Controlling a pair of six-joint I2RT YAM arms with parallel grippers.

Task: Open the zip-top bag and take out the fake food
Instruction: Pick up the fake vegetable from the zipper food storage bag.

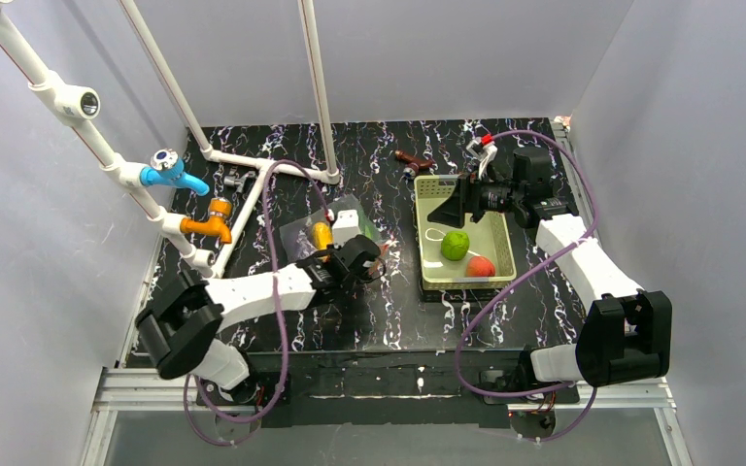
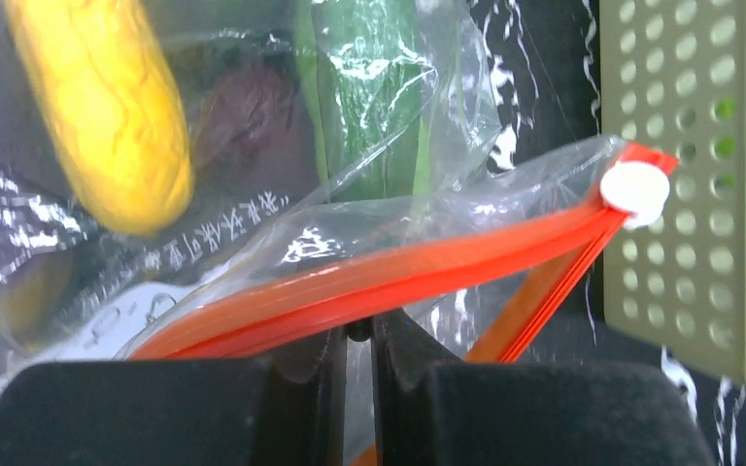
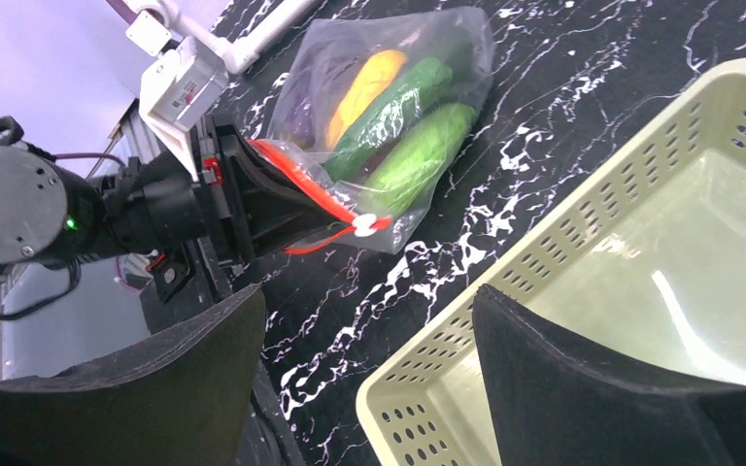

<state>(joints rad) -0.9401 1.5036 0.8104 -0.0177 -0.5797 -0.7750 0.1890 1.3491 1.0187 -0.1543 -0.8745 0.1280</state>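
Observation:
The clear zip-top bag point(image 1: 335, 228) lies left of the basket, its mouth partly parted. Its red-orange zipper strip point(image 2: 398, 272) ends in a white slider point(image 2: 634, 190). Inside show a yellow piece point(image 2: 97, 107), a green cucumber point(image 2: 364, 87) and a purple eggplant point(image 2: 243, 116). My left gripper point(image 2: 357, 335) is shut on the bag's edge just below the zipper strip, thin plastic pinched between the fingers. My right gripper point(image 3: 369, 340) hangs open above the basket's left side, nothing between its fingers. A green round fruit point(image 1: 456, 245) and a red-orange tomato point(image 1: 481, 266) lie in the basket.
The yellow-green perforated basket point(image 1: 427, 189) stands right of centre, its wall close to the bag's slider. A brown object with a handle point(image 1: 413, 161) lies behind it. White pipes with blue and orange taps point(image 1: 214, 218) stand at the left.

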